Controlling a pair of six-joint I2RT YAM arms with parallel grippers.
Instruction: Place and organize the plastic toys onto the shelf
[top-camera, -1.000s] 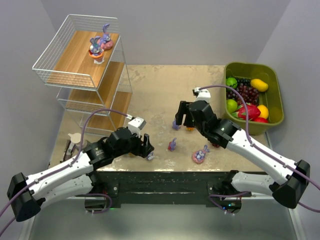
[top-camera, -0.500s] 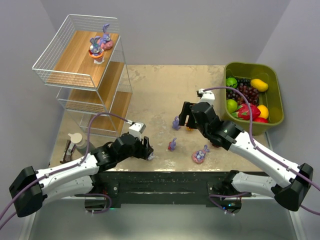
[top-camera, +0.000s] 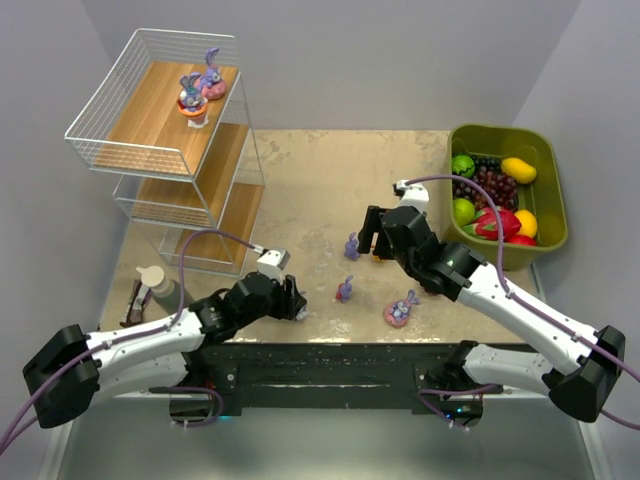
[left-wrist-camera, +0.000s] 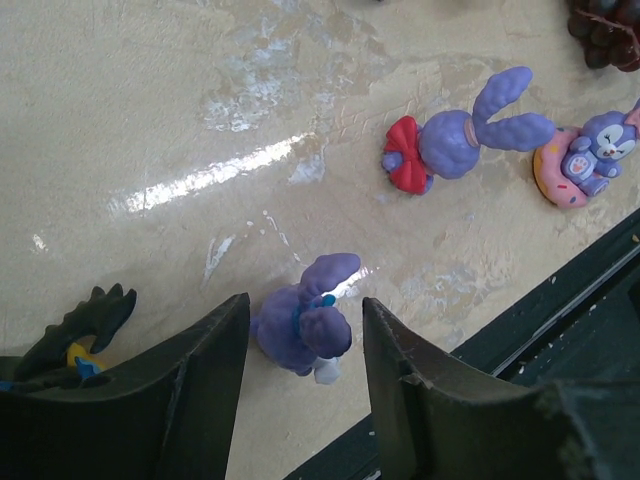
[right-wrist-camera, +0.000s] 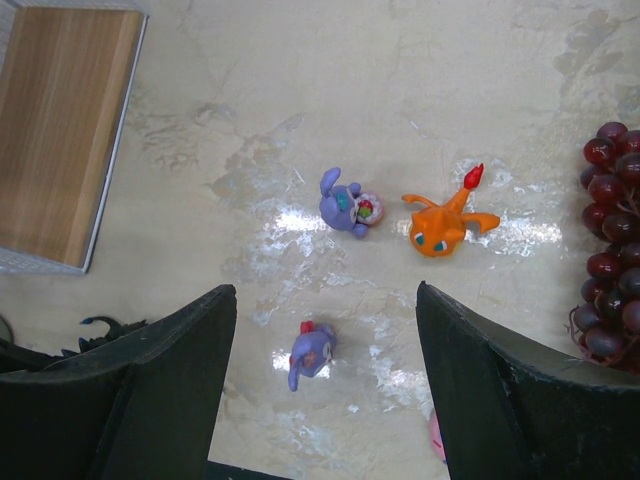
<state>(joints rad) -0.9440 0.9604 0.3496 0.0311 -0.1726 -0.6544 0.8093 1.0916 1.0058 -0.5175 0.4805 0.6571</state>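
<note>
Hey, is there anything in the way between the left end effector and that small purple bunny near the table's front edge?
Nothing visible. The purple bunny stands between the open fingers of the left end effector. The black insect toy lies outside one finger, not in the gap.

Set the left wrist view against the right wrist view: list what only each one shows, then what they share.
Left wrist only: a purple bunny between the fingers of the left gripper. Right wrist only: the orange toy, a purple toy beside it, and a wooden board of the shelf. Both: the table, the red-bowed bunny, a black spiky toy half hidden by a finger, and the bunny on a pink ring, just a pink sliver in the right wrist view.
</note>
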